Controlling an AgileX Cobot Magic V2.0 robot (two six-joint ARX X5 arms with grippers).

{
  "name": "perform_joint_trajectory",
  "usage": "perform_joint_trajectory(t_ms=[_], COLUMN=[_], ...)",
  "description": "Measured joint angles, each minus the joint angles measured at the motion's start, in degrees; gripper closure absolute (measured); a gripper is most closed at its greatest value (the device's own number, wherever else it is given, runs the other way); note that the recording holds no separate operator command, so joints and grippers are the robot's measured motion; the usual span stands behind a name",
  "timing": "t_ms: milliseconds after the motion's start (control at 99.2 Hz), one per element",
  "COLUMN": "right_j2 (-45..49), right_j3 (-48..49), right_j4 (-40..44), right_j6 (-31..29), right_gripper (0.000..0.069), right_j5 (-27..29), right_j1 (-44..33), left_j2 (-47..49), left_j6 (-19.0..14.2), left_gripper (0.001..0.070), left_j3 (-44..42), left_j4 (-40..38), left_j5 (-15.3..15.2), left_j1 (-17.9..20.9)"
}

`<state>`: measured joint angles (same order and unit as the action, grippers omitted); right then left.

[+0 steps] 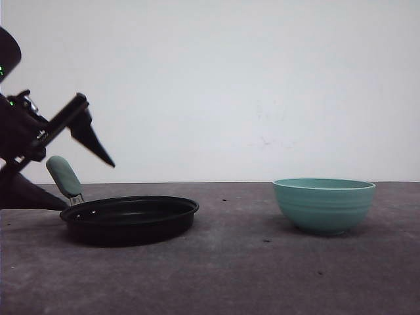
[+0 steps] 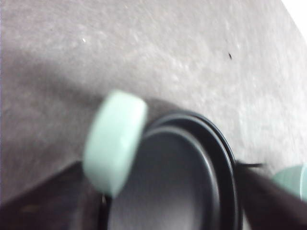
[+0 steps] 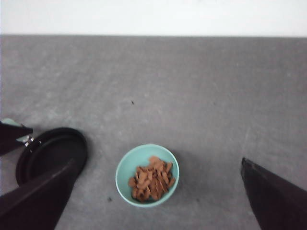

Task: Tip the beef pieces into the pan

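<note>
- Pan (image 1: 131, 218): lower left of the front view, flat on the grey table (image 1: 249, 275), its mint-green handle (image 1: 63, 176) angled up toward the left edge. The inside looks empty.
- Bowl (image 1: 324, 205): lower right of the front view, upright and well apart from the pan.
- Beef pieces (image 3: 151, 178): heaped inside the bowl, low centre of the right wrist view. None have been poured yet.
- Left gripper (image 1: 90, 133): upper left of the front view, hovering just above the handle with its fingers spread and nothing between them. In the blurred left wrist view the handle sits centre-left, not yet between the fingers.
- Right gripper (image 3: 158, 203): its dark fingers (image 3: 36, 199) stand wide apart at both lower corners of the right wrist view, high above the bowl and holding nothing.
- Step in hand, as judged: securing the pan while the right arm reaches for the bowl.
- Doing it well: close squarely on the handle so the pan cannot swivel. Grip the bowl by its rim, keep it level in transit, then tilt slowly over the pan's middle so the pieces do not spill past the shallow edge.
</note>
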<state>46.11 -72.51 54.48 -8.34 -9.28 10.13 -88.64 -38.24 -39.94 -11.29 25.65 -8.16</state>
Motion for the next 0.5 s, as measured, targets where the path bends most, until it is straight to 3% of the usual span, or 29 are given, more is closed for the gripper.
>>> perform_joint_trajectory(t_ms=[91,242,504], right_j2=[0.0,0.0,2.01], right_j3=[0.0,0.0,0.26], right_j4=[1.27,1.7,1.4], right_j6=[0.02,0.02,0.87], right_gripper=[0.0007,0.0007,0.0007], right_j5=[0.48,0.5,1.79], right_j1=[0.0,0.0,0.0], left_j2=[-1.88,-2.23,1.11], left_j6=[-1.01,-1.44,-1.38], left_gripper=[0.0381,0.0628,0.0652], left_j3=[0.0,0.0,0.0], left_j4=[-1.01,-2.03,0.0], left_j5=[-0.46,-2.84,-0.98], left_j1=[0.0,0.04,-0.59])
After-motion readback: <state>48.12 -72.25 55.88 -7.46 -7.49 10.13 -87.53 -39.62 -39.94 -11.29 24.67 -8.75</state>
